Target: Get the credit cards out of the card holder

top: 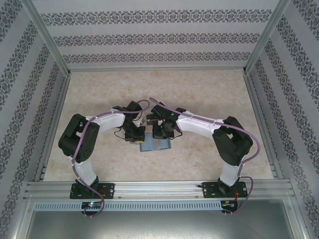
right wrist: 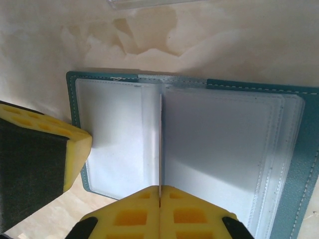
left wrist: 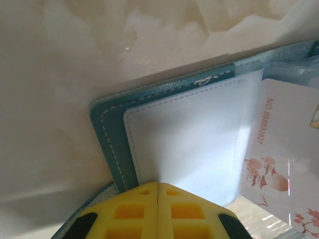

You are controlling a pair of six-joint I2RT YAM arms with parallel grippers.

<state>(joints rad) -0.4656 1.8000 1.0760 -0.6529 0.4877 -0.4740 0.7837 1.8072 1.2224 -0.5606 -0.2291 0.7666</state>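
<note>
Judging progress, I'd call it well along. My left hand [left wrist: 158,185], clenched, is at the left panel of the card holder [top: 155,145], which lies open on the counter [top: 209,94]. One pale card [left wrist: 281,144] shows among clear sleeves [right wrist: 214,149]; freed or not, I can't tell. My right hand [right wrist: 160,188] is clenched at a thin leaf [right wrist: 160,144].
</note>
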